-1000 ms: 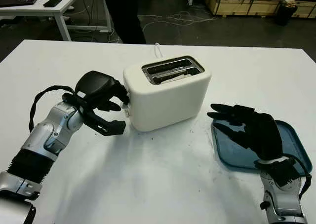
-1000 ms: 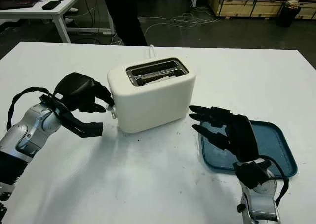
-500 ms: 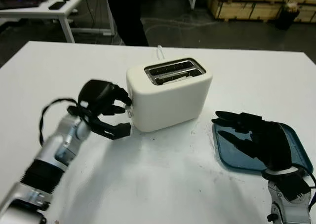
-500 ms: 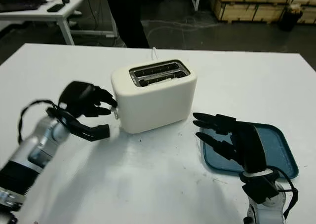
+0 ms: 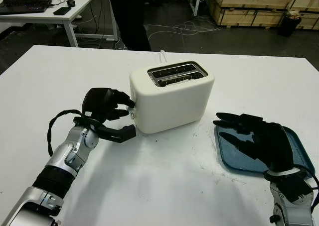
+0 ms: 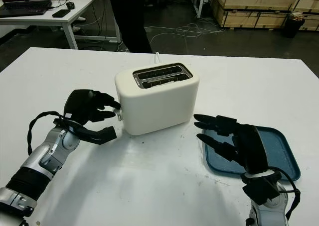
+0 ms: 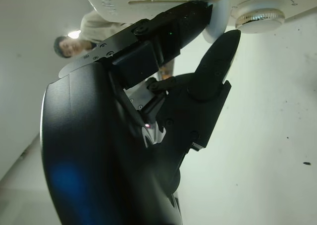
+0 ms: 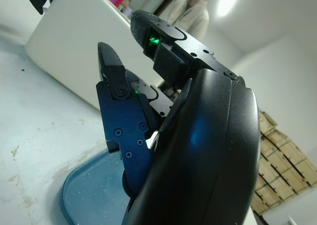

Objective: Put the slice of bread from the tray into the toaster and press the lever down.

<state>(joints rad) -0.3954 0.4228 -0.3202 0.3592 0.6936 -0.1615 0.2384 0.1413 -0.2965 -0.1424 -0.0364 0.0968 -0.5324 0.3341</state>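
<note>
On the worktop (image 5: 164,181): white toaster (image 5: 172,99) sits mid-table, bread slice down in one slot (image 5: 180,77).
Left hand (image 5: 107,111): right up against the toaster's end, fingertips (image 6: 113,105) on the lever side, fingers curled, not gripping anything as far as I can see.
Right hand (image 5: 256,139): open, hovering over the blue tray (image 6: 281,151), holding nothing.
Tray: just beside the toaster on the robot's right.
Background: a person (image 5: 128,12) standing behind the table.
</note>
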